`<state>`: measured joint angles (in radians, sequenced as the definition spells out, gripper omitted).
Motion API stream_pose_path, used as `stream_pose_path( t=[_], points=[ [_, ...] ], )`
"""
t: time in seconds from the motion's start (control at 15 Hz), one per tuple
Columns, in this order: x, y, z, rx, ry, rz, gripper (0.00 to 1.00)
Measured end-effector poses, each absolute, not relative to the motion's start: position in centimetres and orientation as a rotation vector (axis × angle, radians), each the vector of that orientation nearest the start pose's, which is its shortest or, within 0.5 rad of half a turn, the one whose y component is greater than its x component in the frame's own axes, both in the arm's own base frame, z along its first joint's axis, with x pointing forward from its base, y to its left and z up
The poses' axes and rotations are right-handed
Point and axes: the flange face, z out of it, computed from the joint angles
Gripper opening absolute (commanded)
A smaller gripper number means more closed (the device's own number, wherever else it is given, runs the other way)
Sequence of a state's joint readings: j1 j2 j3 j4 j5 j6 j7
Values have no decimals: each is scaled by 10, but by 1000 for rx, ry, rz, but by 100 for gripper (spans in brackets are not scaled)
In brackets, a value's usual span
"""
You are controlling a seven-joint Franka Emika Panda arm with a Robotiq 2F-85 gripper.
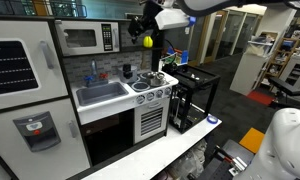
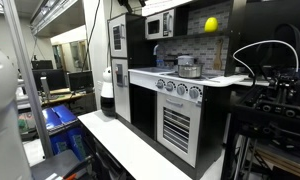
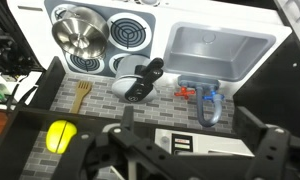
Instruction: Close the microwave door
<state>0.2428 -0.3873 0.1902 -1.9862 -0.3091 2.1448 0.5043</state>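
Observation:
The toy microwave (image 1: 85,38) sits in the upper shelf of the play kitchen, above the sink. Its light-grey-framed door with the dark window (image 1: 78,39) looks flush with the front, left of the dark keypad strip (image 1: 108,38). It also shows in an exterior view (image 2: 158,25). My gripper (image 1: 142,26) hangs to the right of the microwave, above the stove, not touching it. In the wrist view its dark fingers stand wide apart and empty (image 3: 170,150), with the microwave's keypad (image 3: 175,142) below between them.
A yellow ball (image 1: 147,42) sits on the shelf beside the microwave, also in the wrist view (image 3: 60,135). Below are the stove with a steel pot (image 3: 78,32), the sink (image 1: 100,94), a blue faucet (image 3: 210,105) and the white fridge door (image 1: 20,65). A black stand (image 1: 195,95) is to the right.

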Motion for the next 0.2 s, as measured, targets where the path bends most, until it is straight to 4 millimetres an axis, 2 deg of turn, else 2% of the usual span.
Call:
stream_pose_path(
  t=[0.2],
  points=[
    [403,172,699,-3044,18,-1009,100]
  ],
)
